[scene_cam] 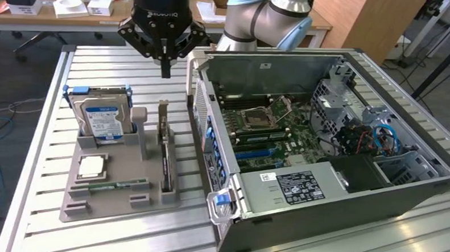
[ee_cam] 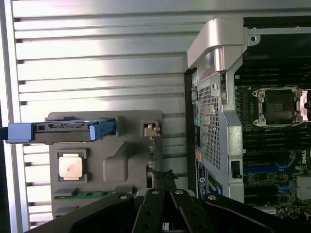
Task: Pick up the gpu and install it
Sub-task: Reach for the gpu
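While the grey holder [scene_cam: 108, 203] is sitting on the slatted surface [scene_cam: 98, 69] at the exterior view's left, a hard drive [scene_cam: 102, 118] is being kept upright in it; the gpu [scene_cam: 165, 157] is being held on edge along the holder's side nearest the case; the pincer [scene_cam: 166, 72] is being held closed and empty above the gpu's far end; an open computer case [scene_cam: 404, 191] is lying at the right.

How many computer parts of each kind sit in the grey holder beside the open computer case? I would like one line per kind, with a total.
hard drive: 1
processor chip: 1
RAM stick: 1
gpu: 1
Total: 4 parts in the grey holder
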`<action>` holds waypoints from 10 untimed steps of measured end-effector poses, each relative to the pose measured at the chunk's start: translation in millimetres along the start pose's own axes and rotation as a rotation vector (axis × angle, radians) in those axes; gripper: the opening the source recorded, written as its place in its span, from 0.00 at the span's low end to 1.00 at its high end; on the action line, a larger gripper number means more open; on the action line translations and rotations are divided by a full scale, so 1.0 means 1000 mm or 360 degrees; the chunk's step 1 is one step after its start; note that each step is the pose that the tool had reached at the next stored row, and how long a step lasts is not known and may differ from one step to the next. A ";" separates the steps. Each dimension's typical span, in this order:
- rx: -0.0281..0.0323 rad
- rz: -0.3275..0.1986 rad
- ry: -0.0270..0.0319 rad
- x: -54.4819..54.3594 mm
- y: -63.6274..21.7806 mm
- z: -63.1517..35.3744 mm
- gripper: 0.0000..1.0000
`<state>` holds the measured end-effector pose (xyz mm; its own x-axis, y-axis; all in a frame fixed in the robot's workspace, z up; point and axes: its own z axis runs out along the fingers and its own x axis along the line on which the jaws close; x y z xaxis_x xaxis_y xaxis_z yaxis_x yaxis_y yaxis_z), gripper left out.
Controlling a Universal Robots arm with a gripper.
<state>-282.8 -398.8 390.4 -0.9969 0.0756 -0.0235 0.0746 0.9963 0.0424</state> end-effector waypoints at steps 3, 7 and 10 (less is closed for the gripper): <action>0.00001 0.0000 0.00001 0.000 0.0000 0.0000 0.10; 0.00002 0.0000 0.00001 0.000 -0.0003 -0.0001 0.10; 0.00001 0.0000 0.00001 0.003 -0.0028 -0.0002 0.10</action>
<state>-285.6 -401.5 390.5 -0.9969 0.0755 -0.0235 0.0745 0.9963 0.0423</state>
